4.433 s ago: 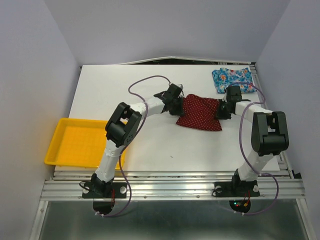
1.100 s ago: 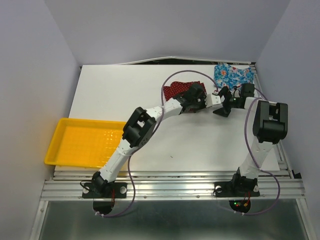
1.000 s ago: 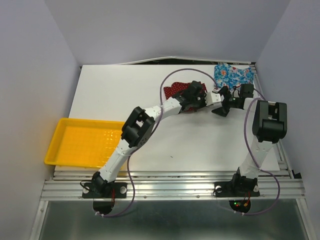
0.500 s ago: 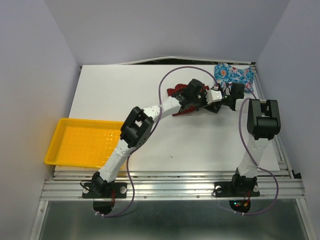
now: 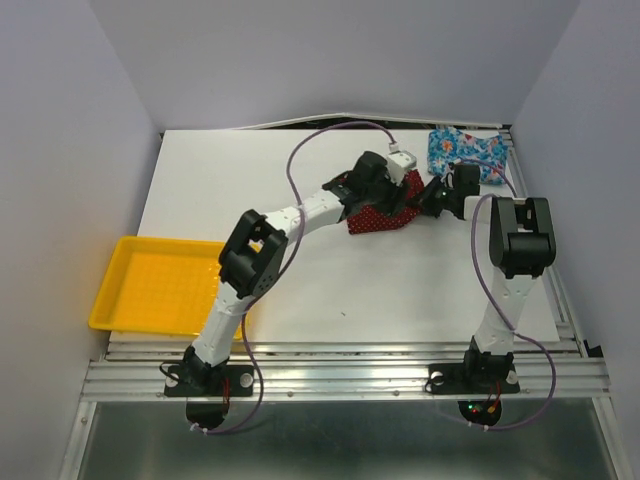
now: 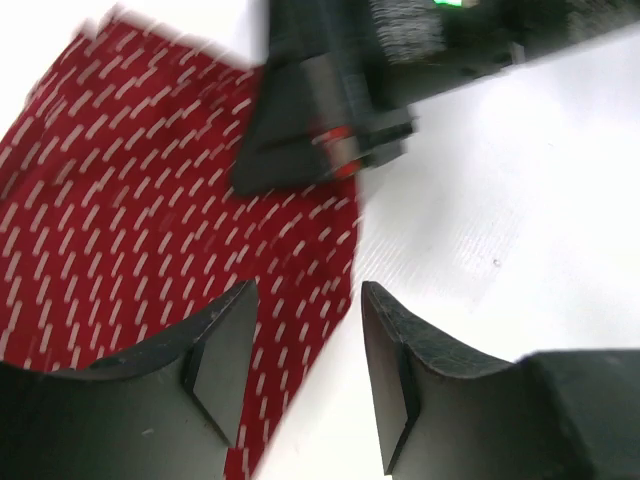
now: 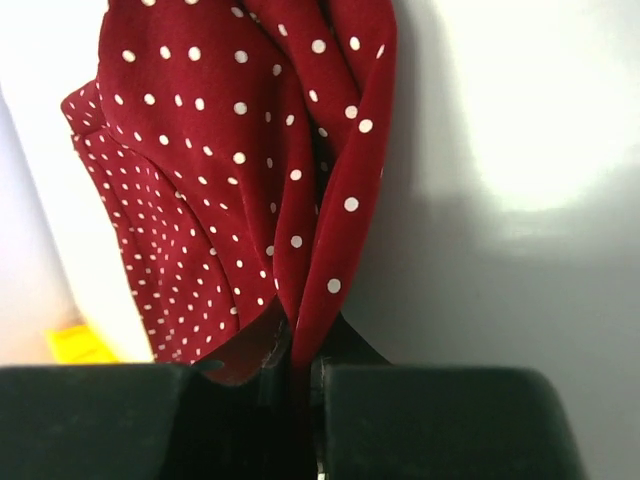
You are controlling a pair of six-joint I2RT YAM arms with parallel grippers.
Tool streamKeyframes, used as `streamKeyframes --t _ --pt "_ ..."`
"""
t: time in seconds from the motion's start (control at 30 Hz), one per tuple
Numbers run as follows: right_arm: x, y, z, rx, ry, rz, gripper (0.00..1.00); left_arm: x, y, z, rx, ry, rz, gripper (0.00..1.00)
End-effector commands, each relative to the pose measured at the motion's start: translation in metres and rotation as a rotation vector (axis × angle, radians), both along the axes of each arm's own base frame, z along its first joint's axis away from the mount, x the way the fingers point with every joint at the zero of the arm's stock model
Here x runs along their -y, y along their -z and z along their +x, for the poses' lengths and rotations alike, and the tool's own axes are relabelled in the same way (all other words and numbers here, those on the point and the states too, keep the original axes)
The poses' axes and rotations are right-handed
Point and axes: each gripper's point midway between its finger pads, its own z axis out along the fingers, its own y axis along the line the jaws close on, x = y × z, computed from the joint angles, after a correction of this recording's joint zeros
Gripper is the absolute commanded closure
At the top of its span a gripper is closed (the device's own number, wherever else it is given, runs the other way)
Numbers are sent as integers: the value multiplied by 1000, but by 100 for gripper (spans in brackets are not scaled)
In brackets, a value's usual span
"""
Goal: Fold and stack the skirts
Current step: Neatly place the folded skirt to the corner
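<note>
The dark red dotted skirt (image 5: pixel 385 214) lies bunched on the table at the back, right of centre. My right gripper (image 5: pixel 428 203) is at its right edge. In the right wrist view that gripper (image 7: pixel 300 372) is shut on a folded edge of the red skirt (image 7: pixel 200 150). My left gripper (image 5: pixel 392 190) hovers over the skirt's far side. In the left wrist view it (image 6: pixel 305 370) stands open above the edge of the red skirt (image 6: pixel 150 200) with nothing between its fingers. The blue floral skirt (image 5: pixel 465 152) lies folded at the back right corner.
A yellow tray (image 5: pixel 160 285) sits at the table's near left edge. The right gripper's black body (image 6: pixel 400 60) shows close ahead of the left fingers. The table's right edge and a metal rail (image 5: pixel 510 150) run just beyond the blue skirt.
The left gripper has opened and let go of the red skirt, rising. The right gripper has moved left and shut on the skirt's right edge.
</note>
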Motion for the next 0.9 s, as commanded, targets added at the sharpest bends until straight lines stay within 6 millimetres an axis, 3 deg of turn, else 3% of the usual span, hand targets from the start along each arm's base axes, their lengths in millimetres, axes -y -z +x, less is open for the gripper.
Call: streamKeyframes --t 0.0,0.07,0.1,0.23,0.4,0.57,0.87 --pt "19 1 11 60 -21 -224 99 -80 -86 40 -215 -479 -267 44" --pt "18 -2 13 84 -44 -271 99 -104 -63 36 -329 -590 -256 46" --pt "15 -6 14 97 -54 -285 99 -125 -40 30 -393 -653 -224 49" --pt "13 -11 16 135 -93 -357 99 -141 4 12 -527 -728 -195 52" --pt "17 -13 18 140 -89 -405 99 -138 29 2 -606 -756 -203 49" --pt "19 -17 22 148 -87 -421 99 -121 59 -27 -707 -732 -186 38" --pt "20 -19 26 160 -97 -434 99 -106 77 -33 -740 -731 -209 37"
